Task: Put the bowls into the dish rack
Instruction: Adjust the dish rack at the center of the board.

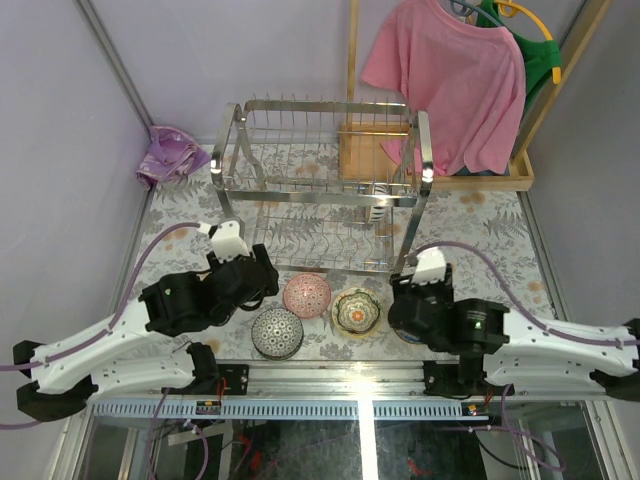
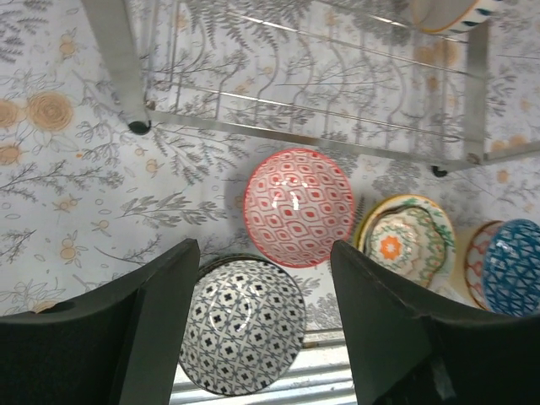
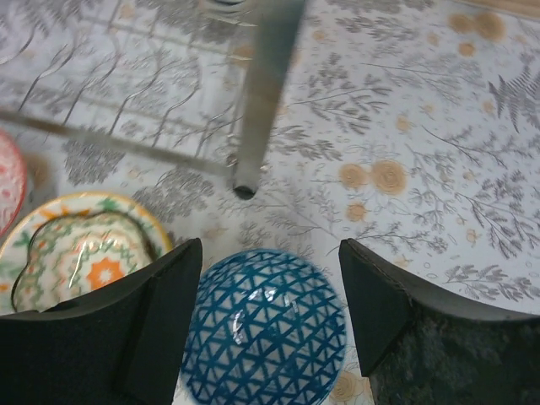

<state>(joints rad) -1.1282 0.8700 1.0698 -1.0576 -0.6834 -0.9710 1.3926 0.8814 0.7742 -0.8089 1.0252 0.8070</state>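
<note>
- dish rack [image 1: 318,190]: one, two-tier steel wire, standing mid-table [image 1: 480,230] beyond the bowls; a striped bowl [image 2: 447,15] seems to sit in it already, count one.
- bowls on the cloth in front of the rack, four counted: black-and-white bowl [image 2: 240,325], red bowl [image 2: 298,207], yellow-green bowl [image 2: 405,240], blue bowl [image 3: 266,333]. a red-patterned edge shows beside the blue one; cannot tell if it is a fifth.
- left gripper [image 2: 263,253]: one, fingers apart, empty, hanging above the black-and-white bowl.
- right gripper [image 3: 270,246]: one, fingers apart, empty, hanging above the blue bowl, near a rack post.
- step in hand, as judged: the reach down to a first grasp, one bowl per arm.
- handling note: glazed bowls look slippery, so take each by the rim with one finger either side of the wall, not across the curve. the red bowl lies just beside the black-and-white one; come down on the far side from it.
- lift straight up before moving toward the rack, clear of its post and prongs.
- other stock: pink shirt [image 1: 450,80], one; wooden stand [image 1: 370,150], one; purple cloth [image 1: 170,155], one.
</note>
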